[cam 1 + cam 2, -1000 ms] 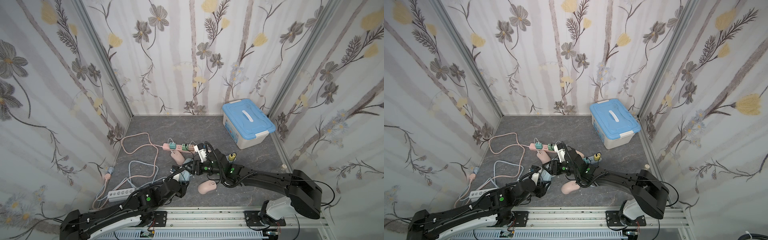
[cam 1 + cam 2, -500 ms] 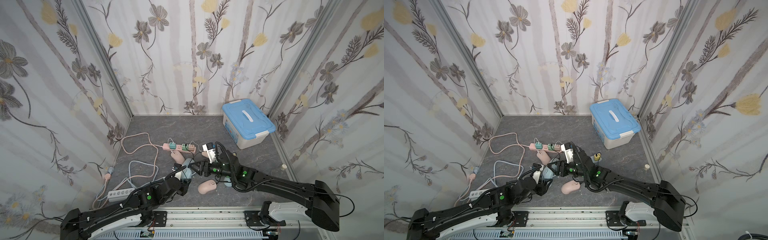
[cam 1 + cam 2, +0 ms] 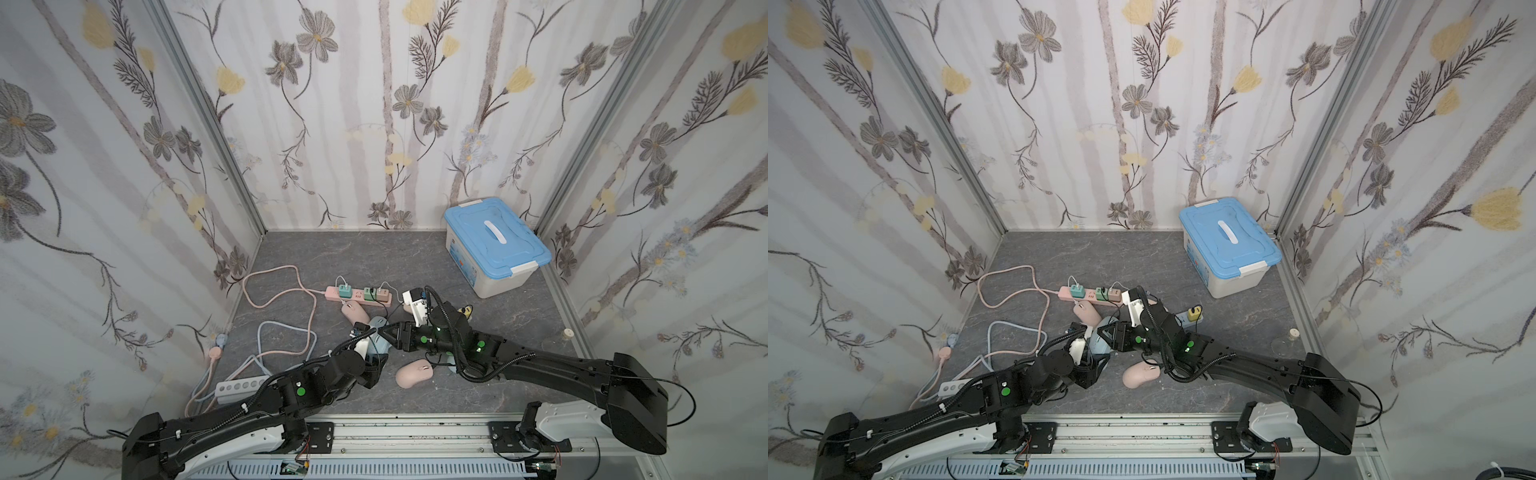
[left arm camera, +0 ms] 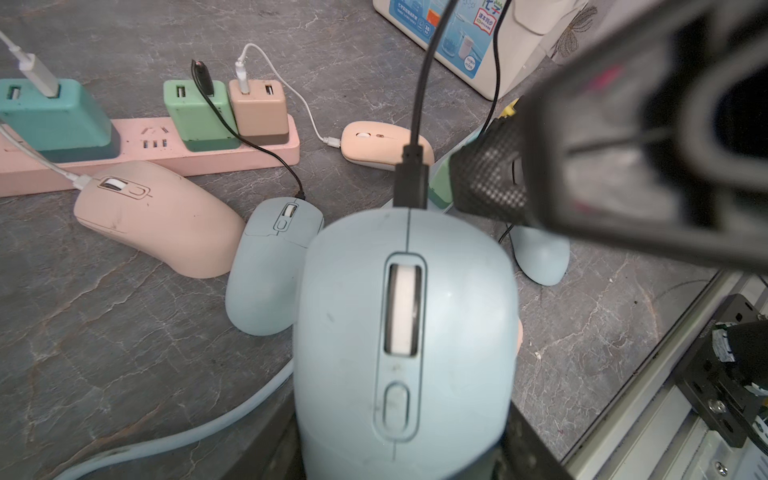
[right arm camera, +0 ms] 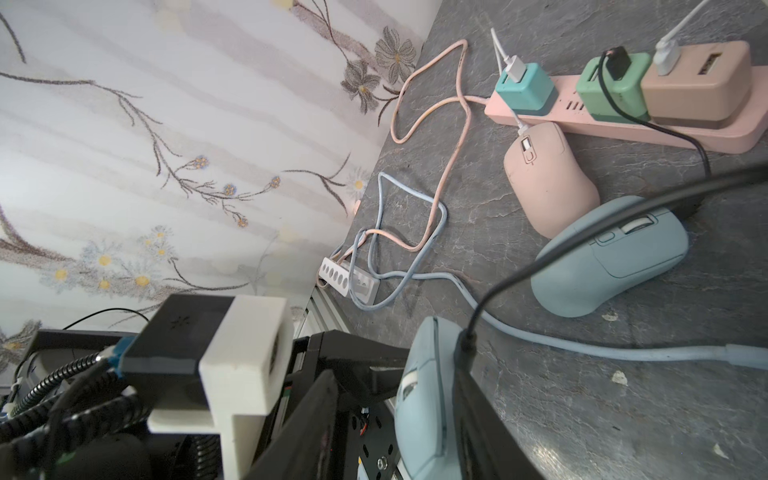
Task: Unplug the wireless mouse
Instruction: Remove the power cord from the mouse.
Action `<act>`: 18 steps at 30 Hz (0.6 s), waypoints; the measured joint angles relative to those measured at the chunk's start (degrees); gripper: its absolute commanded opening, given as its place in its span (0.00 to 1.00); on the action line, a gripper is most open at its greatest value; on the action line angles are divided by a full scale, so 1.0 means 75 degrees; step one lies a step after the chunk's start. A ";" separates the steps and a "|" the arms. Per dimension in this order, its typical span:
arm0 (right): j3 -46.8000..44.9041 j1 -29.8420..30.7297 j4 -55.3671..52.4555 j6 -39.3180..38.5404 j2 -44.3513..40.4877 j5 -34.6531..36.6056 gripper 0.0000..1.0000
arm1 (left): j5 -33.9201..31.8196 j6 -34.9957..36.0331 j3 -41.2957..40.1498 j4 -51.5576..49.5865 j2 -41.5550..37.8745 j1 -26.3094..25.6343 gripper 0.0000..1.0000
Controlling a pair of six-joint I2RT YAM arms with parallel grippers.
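A: Blue mouse?
B: Clamped in left hand, near middle of worktop, between both arms, black plug in its front.
A: And right hand?
B: At that plug, finger just beside; gripping or not, cannot tell.

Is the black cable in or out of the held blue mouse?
In: the black plug sits in the front of the blue mouse.

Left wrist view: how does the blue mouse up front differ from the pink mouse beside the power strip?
The blue mouse sits in the left gripper; the pink mouse lies on the floor. The blue mouse has a black cable, the pink mouse a white cable. Both have a cable plugged in.
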 measured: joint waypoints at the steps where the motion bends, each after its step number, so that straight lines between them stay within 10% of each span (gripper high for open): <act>1: -0.0009 -0.0023 0.0003 0.0050 -0.0006 0.0032 0.47 | 0.0003 0.0006 0.0000 -0.0003 0.0000 0.0000 0.00; 18: 0.0044 -0.0163 0.0289 0.0475 0.0382 0.0038 0.35 | 0.0061 0.0012 0.0000 0.0012 -0.0012 -0.0009 0.00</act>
